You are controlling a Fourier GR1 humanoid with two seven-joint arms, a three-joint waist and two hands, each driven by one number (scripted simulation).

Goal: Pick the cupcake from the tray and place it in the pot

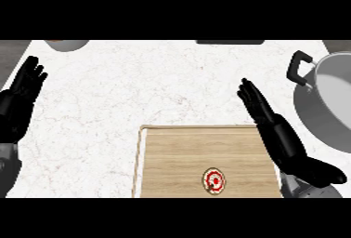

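cupcake (214,180): on the tray, toward its near edge, red-and-white top facing up, nothing touching it.
tray (171,153): wooden, on the bench (137,93) at 6 o'clock.
pot (328,107): grey, black handle, at 3 o'clock, partly cut off by the frame edge.
right hand (270,125): over the tray's right edge, between cupcake and pot, fingers straight, holding nothing.
left hand (17,102): at 9 o'clock, resting, fingers straight and up, holding nothing.
bowl (66,44): at 11 o'clock, mostly cut off.
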